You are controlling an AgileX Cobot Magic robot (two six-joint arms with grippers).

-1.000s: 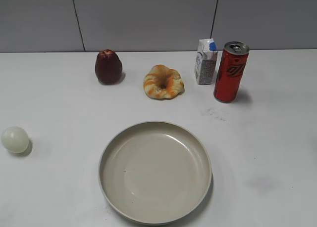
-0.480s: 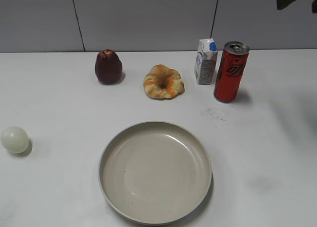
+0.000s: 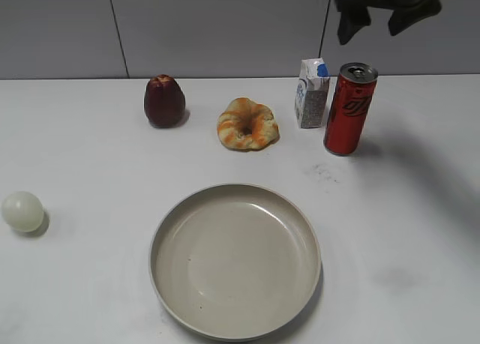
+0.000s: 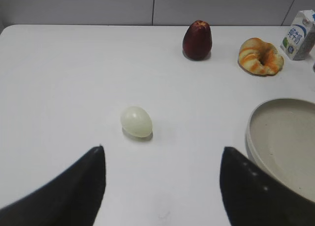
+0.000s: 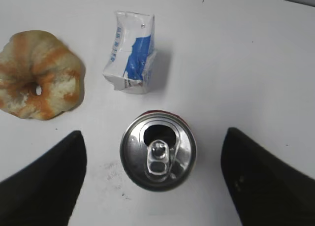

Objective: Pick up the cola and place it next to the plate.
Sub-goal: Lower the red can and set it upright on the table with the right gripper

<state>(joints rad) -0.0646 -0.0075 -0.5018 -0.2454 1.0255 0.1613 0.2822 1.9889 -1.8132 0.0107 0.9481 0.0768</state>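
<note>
**Caller:** While you hang up there, where's the target?

**Me:** The cola [image 5: 158, 150] stands upright on the counter [image 3: 420, 209], straight below my right gripper [image 5: 152, 177]. I see its silver top dead centre between my fingers [image 5: 47, 179], which are spread wide with nothing in them. I judge that's deliberate: lined up like this, a straight drop should put a finger on each side of the can.

**Caller:** Anything crowding it?

**Me:** The milk carton [image 5: 130, 51] sits just beside it, on the far side from me, and the bread ring [image 5: 39, 73] is off to one side. My fingers flank the can along the other line, so I expect the carton stays out of the closing path. It's a tall, slim can, though, so a nudge could tip it.

**Caller:** And the other arm?

**Me:** My left gripper [image 4: 162, 186] hovers wide open and empty above the counter near the pale egg [image 4: 136, 121], well away from the work.

**Caller:** Destination?

**Me:** The plate [image 3: 172, 224] lies nearer the front, empty, with bare counter to its right. That side looks the shortest carry.
</note>
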